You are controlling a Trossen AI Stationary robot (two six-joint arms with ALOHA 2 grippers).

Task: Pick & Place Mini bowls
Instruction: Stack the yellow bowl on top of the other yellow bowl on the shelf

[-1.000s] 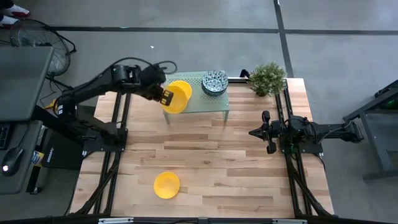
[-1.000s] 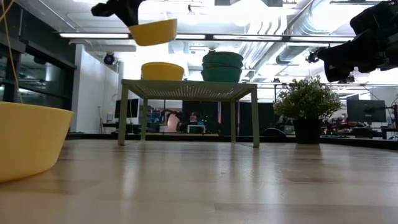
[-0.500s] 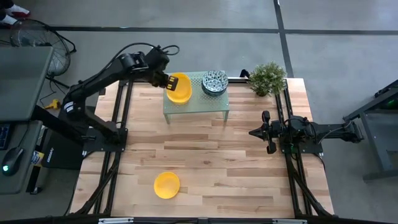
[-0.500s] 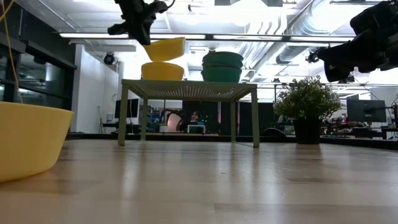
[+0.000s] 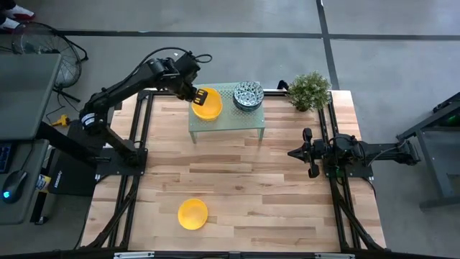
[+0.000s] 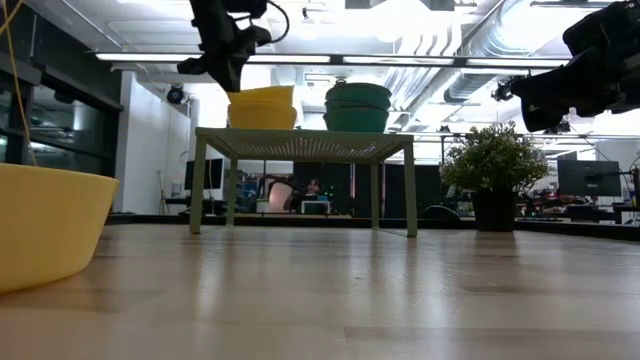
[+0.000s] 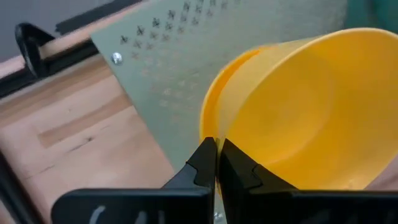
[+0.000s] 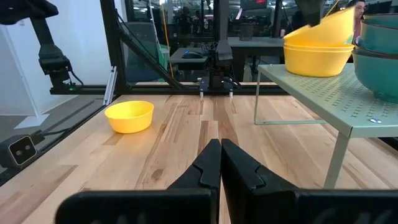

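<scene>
My left gripper is shut on a plain yellow mini bowl over the left part of the pale green rack. That bowl sits tilted in another yellow bowl that stands on the rack top. A stack of patterned bowls stands on the rack's right part. One more yellow bowl rests on its base on the table near the front edge. My right gripper is shut and empty at the table's right side. My left gripper pinches the yellow bowl's rim on the bowl's left side, one finger inside the wall and one outside. The fingers come slanting down from the table's left. The bowl is tilted, with its underside in the yellow bowl beneath.
A small green potted plant stands at the table's far right corner, beside the rack. Bare wooden table lies between the rack and the near yellow bowl. The right arm stretches in from the right edge.
My left gripper has carried the yellow bowl toward the table's far edge and down. The bowl hung clear above the rack's front left; now it sits tilted in the yellow bowl on the rack. The gripper stays shut on it.
</scene>
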